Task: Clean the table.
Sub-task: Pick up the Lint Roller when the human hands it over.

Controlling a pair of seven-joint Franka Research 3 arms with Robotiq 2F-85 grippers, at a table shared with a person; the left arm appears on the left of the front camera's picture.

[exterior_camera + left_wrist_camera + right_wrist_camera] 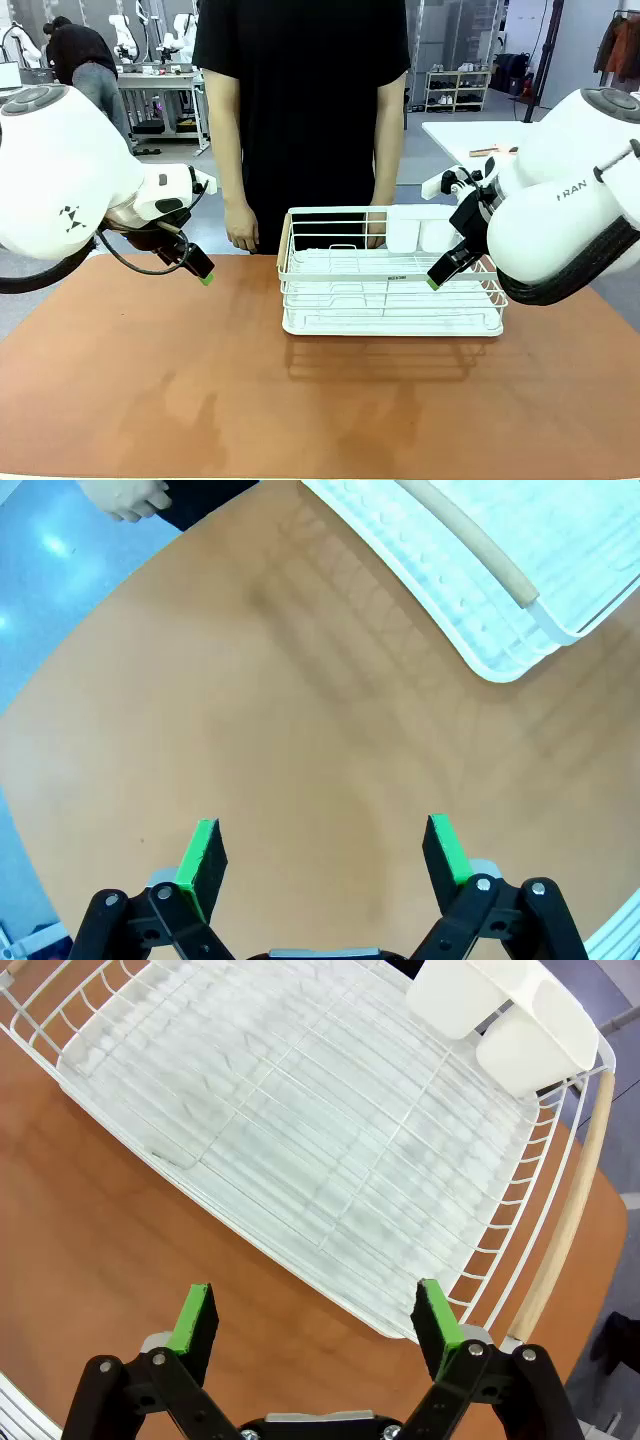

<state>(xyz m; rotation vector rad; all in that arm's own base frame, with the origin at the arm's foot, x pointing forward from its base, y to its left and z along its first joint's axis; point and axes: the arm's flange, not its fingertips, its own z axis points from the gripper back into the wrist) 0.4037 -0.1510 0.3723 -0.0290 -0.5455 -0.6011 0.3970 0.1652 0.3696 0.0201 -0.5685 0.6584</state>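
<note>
The terracotta table (180,390) spreads across the front view with a bare matte top (280,730). My left gripper (200,270) hangs open above its far left part, green pads (203,852) wide apart with nothing between them. My right gripper (440,275) is open too, hovering at the near right side of the white wire dish rack (390,285). In the right wrist view its pads (195,1315) frame the rack's near rim (300,1250) over the table (90,1260).
The rack (500,570) has wooden side handles (565,1230) and two white cups (500,1010) at its far right corner. A person in black (300,110) stands at the far edge, one hand (242,232) hanging by the rack. A white table (470,135) stands behind on the right.
</note>
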